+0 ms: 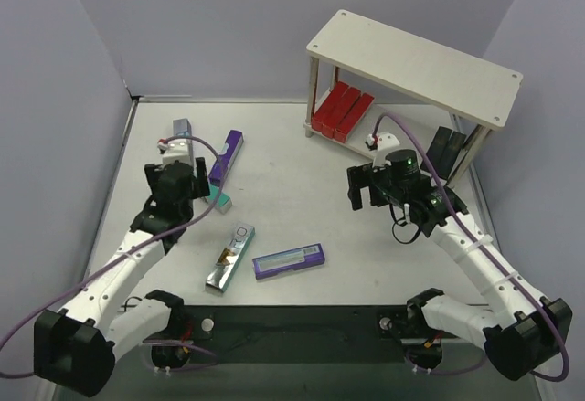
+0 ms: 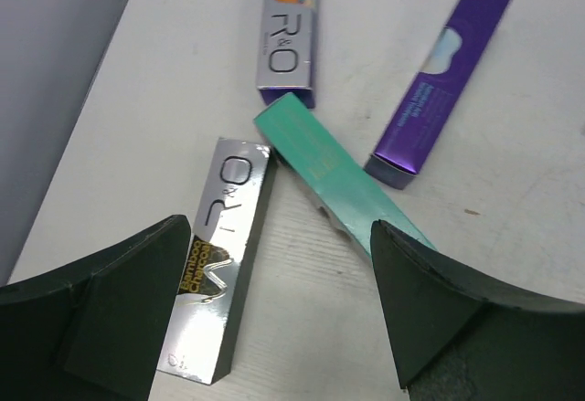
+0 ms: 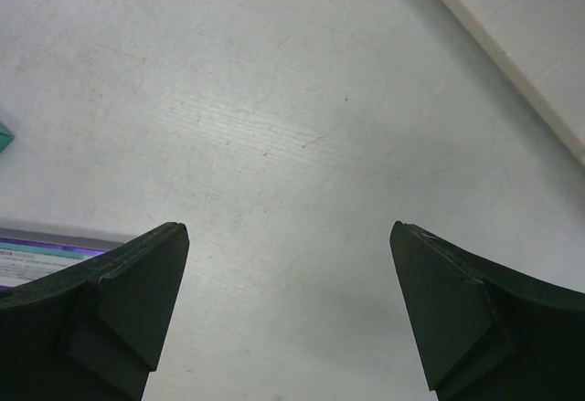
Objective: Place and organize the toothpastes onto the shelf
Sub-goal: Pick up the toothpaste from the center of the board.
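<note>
Teal carton (image 1: 219, 202) lies just beside our left gripper (image 1: 187, 182) in the top view, well apart from the shelf (image 1: 416, 63). At the left wrist, its long axis slants across our wide-open, empty jaws. At the right wrist, our right gripper (image 3: 288, 232) gapes empty above the table (image 3: 274, 100).

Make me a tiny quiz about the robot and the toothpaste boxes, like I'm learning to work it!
1. True or false: the right fingers are squeezing a carton.
2. In the top view, what colour are the cartons at the left end of the shelf's lower board? A red, B teal, C yellow.
3. How many cartons show in the left wrist view?
Key: 1 false, they are open and empty. 2 A. 3 four: two silver cartons, one teal carton, one purple carton.
</note>
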Motion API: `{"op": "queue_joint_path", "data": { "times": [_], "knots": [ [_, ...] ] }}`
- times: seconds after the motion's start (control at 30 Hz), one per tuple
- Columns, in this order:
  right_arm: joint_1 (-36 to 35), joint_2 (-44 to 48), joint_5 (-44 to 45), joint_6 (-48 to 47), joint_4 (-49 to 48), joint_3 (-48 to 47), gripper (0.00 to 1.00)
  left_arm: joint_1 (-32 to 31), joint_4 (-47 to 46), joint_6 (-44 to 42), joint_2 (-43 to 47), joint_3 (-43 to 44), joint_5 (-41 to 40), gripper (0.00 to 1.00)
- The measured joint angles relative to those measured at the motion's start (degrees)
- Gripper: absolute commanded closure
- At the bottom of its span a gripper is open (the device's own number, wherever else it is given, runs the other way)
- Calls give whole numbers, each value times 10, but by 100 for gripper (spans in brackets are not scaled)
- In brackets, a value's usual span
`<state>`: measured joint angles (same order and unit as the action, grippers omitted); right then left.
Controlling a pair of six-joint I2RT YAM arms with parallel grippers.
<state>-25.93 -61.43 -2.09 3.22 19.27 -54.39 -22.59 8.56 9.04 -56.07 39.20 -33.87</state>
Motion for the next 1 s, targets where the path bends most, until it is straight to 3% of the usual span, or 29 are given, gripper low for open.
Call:
{"op": "queue_joint_path", "data": {
  "times": [0.17,0.3,0.77,1.0],
  "knots": [
    [-4,43,-33,38,-16,28,0,153,59,59,-47,40,80,7],
    [-8,78,-48,55,-28,50,0,236,99,72,-128,83,131,3],
    [-19,103,-28,48,-32,76,0,248,227,-10,-384,240,188,3],
    [-19,90,-16,39,-32,76,0,248,251,-24,-449,259,205,15]
  ]
}}
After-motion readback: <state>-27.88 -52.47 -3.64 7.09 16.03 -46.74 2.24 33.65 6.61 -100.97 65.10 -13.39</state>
